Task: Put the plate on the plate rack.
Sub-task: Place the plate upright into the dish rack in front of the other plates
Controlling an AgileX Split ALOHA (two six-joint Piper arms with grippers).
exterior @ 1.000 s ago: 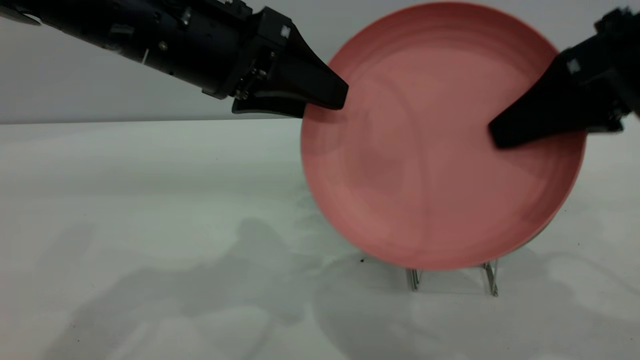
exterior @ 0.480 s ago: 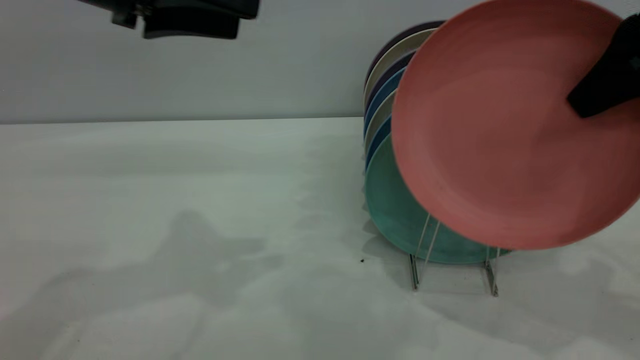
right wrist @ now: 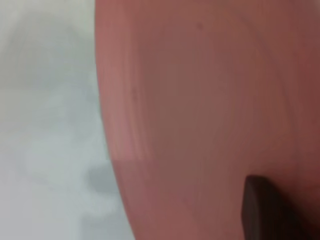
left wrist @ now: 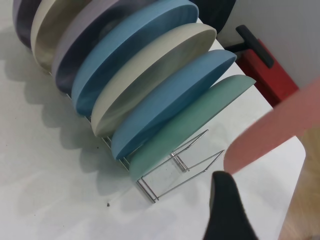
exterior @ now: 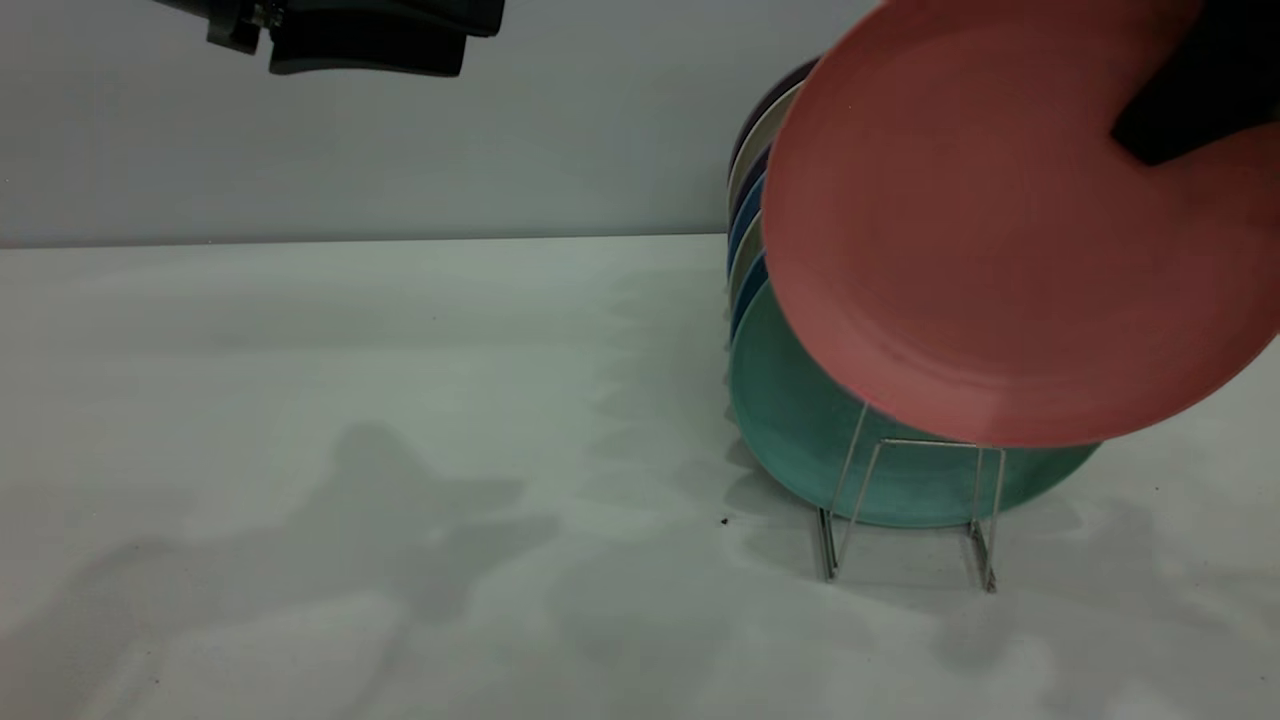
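The salmon-pink plate (exterior: 980, 230) hangs tilted in the air at the right, its lower edge just above the front wire loops of the plate rack (exterior: 905, 500). My right gripper (exterior: 1135, 140) is shut on the plate's upper right rim; one dark finger (right wrist: 265, 210) lies on its face. In the left wrist view the plate (left wrist: 270, 130) shows edge-on, apart from the rack (left wrist: 185, 165). My left gripper (exterior: 470, 40) is high at the far left, open and holding nothing.
A teal-green plate (exterior: 800, 420) stands in the rack right behind the empty front loops, with several blue, cream and purple plates (left wrist: 150, 65) behind it. A red object with a black handle (left wrist: 262, 65) sits beyond the rack. The table edge (left wrist: 295, 165) runs close by.
The left gripper let go of the plate and pulled away up and to the left. The right gripper carried the plate to the right, then raised it slightly, uncovering the rack's front loops.
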